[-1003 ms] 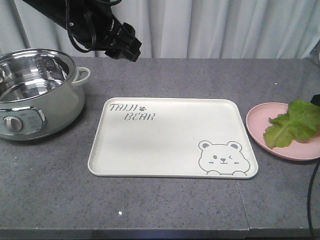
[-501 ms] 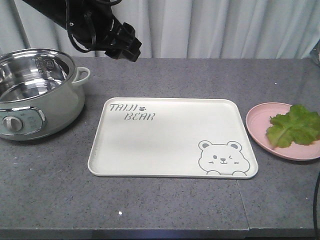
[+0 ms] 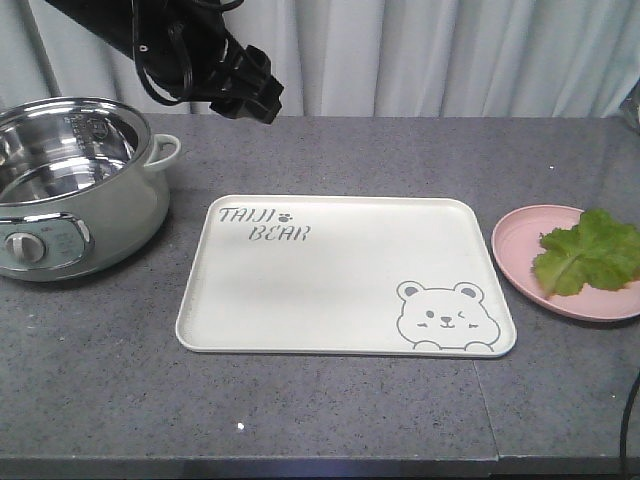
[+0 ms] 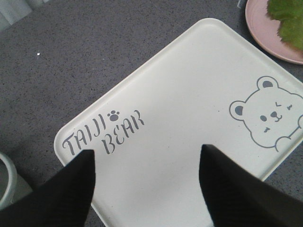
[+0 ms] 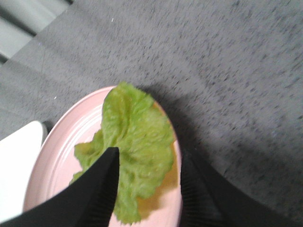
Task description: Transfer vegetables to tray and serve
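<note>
lettuce (image 5: 137, 137) on plate (image 5: 52, 156) looks light, limp; i'd pinch its rib. right jaws open over it; left jaws open, empty.

Black arm (image 3: 108, 20), looped black cables (image 3: 148, 92), textured wedge-shaped gripper fingers (image 4: 59, 196)

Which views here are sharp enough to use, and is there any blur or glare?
Front view: sharp and evenly lit, with bright reflections inside the steel pot. Left wrist view: the tray lettering is crisp. Right wrist view: soft, the countertop speckle smeared into streaks and the lettuce lacking fine detail.
</note>
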Controlling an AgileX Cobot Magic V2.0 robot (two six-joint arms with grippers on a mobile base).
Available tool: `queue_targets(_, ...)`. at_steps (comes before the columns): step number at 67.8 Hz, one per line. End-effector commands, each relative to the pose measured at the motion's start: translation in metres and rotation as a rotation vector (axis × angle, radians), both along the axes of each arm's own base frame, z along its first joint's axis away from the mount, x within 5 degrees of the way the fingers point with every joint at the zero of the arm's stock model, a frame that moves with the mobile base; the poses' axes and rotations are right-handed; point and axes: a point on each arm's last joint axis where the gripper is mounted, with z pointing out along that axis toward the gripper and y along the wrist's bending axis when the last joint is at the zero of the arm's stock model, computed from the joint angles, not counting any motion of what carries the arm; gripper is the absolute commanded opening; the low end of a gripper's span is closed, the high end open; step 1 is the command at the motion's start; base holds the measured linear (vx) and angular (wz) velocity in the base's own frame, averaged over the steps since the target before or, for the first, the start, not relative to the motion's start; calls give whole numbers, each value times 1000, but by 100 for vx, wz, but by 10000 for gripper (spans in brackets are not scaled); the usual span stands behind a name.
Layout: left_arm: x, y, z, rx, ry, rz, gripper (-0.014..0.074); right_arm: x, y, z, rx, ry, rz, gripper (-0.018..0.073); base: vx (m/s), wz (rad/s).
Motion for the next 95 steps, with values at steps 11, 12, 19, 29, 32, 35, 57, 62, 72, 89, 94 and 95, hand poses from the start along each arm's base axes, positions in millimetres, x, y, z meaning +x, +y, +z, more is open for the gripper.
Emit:
queue_targets(11,-12,5,28,-74,-101,7,447,-9,7,9,-28,-34,23,301,0,0)
queue_targets(12,-12,5,28,-74,-101,7,447,-9,7,8,-29,-33,25,301,0,0)
queue_targets(19,-12,5,28,-74,-103,8,447,-10,8,6,-29,-26,19,301,0,0)
queue_targets(29,-12,5,28,-74,-102,7,447,-10,6,5,-38,-22,7,301,0,0)
queue_targets(32,-12,5,28,-74,-102,7,447,-10,6,5,-38,-21,7,301,0,0)
queue_targets(35,-12,5,28,-74,-102,7,447,-10,6,5,-38,-21,7,301,0,0)
queue_targets(57,-12,5,28,-74,-102,7,447,-10,7,6,-41,-25,15,301,0,0)
queue_targets(62,-12,5,28,-74,-102,7,447,-10,7,5,-40,-24,14,301,0,0)
queue_targets(72,-12,5,28,-74,-102,7,447,-15,9,-5,-52,5,11,301,0,0)
queue_targets(89,-12,5,28,-74,-102,7,447,-20,12,-13,-85,23,23,300,0,0)
queue_targets(94,-12,5,28,-74,-102,7,447,-19,13,-14,-88,24,26,297,0,0)
queue_targets(95,-12,5,28,-74,-102,7,447,-18,13,-14,-87,25,27,296,0,0)
